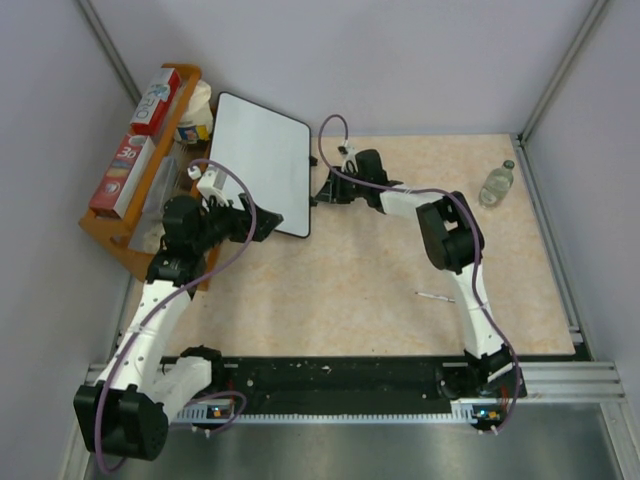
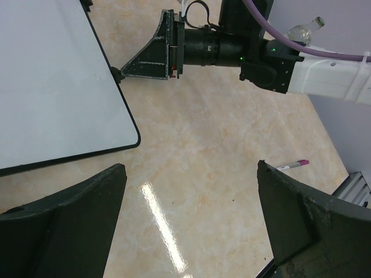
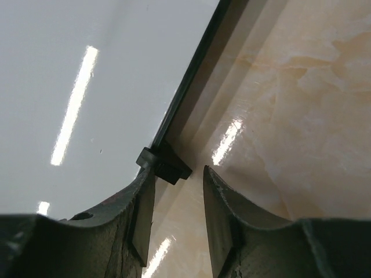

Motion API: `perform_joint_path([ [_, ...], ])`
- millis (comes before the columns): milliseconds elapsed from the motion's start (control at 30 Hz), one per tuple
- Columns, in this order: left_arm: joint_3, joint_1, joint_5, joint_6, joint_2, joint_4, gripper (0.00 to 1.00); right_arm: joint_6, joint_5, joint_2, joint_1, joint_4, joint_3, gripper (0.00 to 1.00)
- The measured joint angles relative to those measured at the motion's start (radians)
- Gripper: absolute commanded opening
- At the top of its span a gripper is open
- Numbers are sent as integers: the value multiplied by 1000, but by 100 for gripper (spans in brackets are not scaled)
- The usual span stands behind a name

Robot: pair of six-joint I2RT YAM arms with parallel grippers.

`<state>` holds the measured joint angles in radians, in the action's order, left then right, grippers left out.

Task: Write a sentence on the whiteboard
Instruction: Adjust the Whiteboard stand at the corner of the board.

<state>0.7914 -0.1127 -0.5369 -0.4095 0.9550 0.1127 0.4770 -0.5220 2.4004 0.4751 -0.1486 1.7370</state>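
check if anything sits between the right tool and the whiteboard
Nothing visible does. The right tool is already at the whiteboard edge, with the frame's small black foot just ahead of its fingertips.

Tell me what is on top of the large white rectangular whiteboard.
Nothing shows on the glossy white whiteboard: no writing, no object. The black left arm hides its near-left corner.

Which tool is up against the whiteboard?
The right tool, at a small black foot on the edge of the glossy white whiteboard; the left tool hangs wide open beside it.
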Motion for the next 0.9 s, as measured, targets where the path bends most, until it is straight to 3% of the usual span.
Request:
perform_joint_path([
  [233, 0, 0, -18, -13, 3, -16, 97, 46, -30, 0, 0, -41, 0, 40],
  [533, 0, 0, -20, -13, -11, -6, 97, 105, -62, 0, -6, -23, 22, 58],
  [633, 0, 0, -21, -13, -17, -3, 97, 122, -64, 12, -7, 7, 97, 57],
  [900, 0, 0, -21, -12, -36, 17, 97, 222, -93, 139, -11, 18, 293, 42],
])
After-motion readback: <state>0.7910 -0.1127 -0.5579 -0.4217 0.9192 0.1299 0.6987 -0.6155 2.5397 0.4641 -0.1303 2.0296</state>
